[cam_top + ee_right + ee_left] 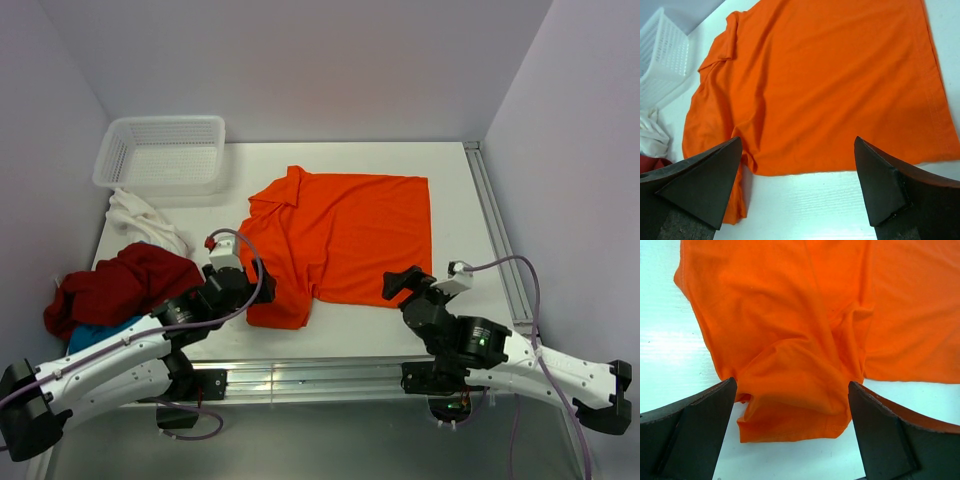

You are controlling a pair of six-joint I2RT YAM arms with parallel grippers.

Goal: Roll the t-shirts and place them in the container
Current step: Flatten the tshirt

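A: Left gripper (pixel 792 385), state?
B: Jaws spread wide, gripping nothing. A bunched flap of the orange t-shirt (pixel 790 315) lies right between the two fingers (pixel 695 430), its hemmed end on the near side of the tips. Can't tell if the pads touch the cloth.
A: Right gripper (pixel 797 140)?
B: Also spread wide, nothing held. Orange cloth shows between its tips, and the orange shirt's near edge runs straight across just on the near side of them.
A: Further out?
B: The orange shirt spreads away from both sets of jaws, mostly flat, with a folded sleeve at the far left corner. The flap trails back toward the left jaws (the top view shows that gripper at the flap's left edge).
A: The other shirts?
B: All on the outer side of the left gripper. The dark red t-shirt (pixel 120 285) is heaped just beside the left arm. A blue t-shirt (pixel 90 335) peeks out under the red one's near side. The white t-shirt (pixel 140 220) is crumpled beyond the red one, touching it.
A: Anything past that?
B: A white mesh basket (pixel 165 122) at the table's far left corner, just beyond the white shirt.
A: Any brands or text?
B: Nothing readable. The shirts look plain, and any marks on the arms are too small to tell.
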